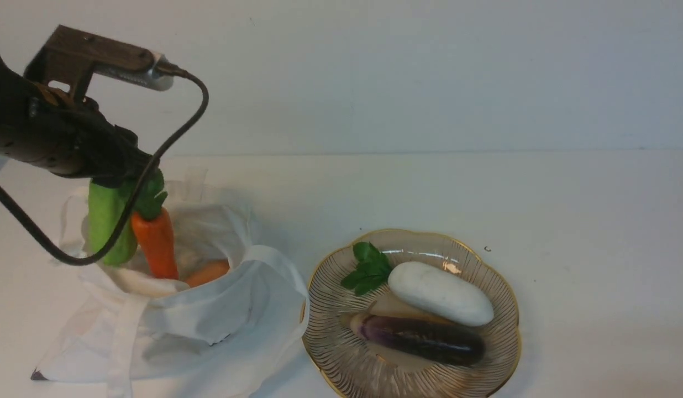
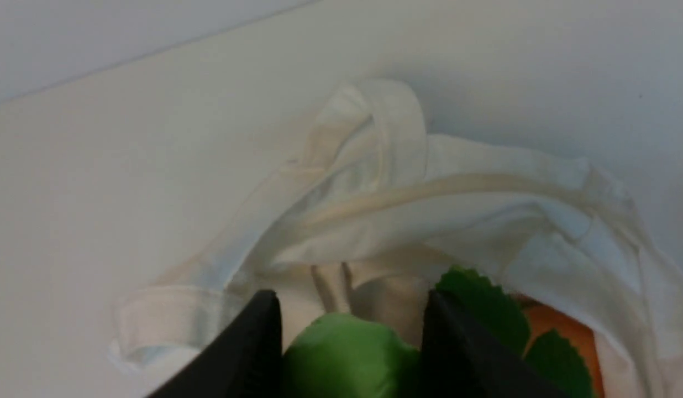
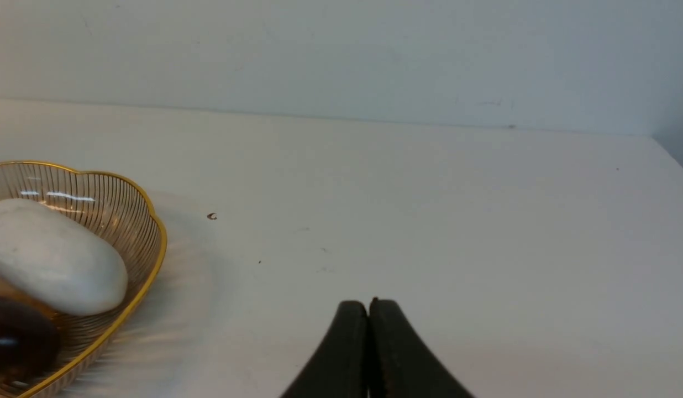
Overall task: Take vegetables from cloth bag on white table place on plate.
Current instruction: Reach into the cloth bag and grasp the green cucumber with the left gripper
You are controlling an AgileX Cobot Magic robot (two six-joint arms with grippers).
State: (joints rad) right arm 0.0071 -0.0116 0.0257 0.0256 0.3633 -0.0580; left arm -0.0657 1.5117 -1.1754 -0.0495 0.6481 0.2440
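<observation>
My left gripper [image 1: 116, 176] hangs over the open cloth bag [image 1: 209, 326], shut on the top of a light green cucumber-like vegetable [image 1: 105, 221] that hangs upright. In the left wrist view the green vegetable [image 2: 347, 354] sits between the black fingers [image 2: 253, 342] of the left gripper [image 2: 351, 301]. An orange carrot [image 1: 156, 243] with green leaves stands right beside it, outside the jaws. An orange-tan oval vegetable [image 1: 209, 272] lies in the bag. The gold-rimmed plate [image 1: 507, 298] stands to the bag's right on the white table [image 1: 595, 221]. My right gripper [image 3: 368, 303] is shut and empty above bare table beside the plate [image 3: 153, 232].
A white oval vegetable [image 1: 441, 293] with green leaves [image 1: 369, 268] and a dark purple eggplant [image 1: 419, 338] lie on the plate. A black cable [image 1: 43, 237] loops down from the left wrist in front of the bag. A pale wall stands behind the table.
</observation>
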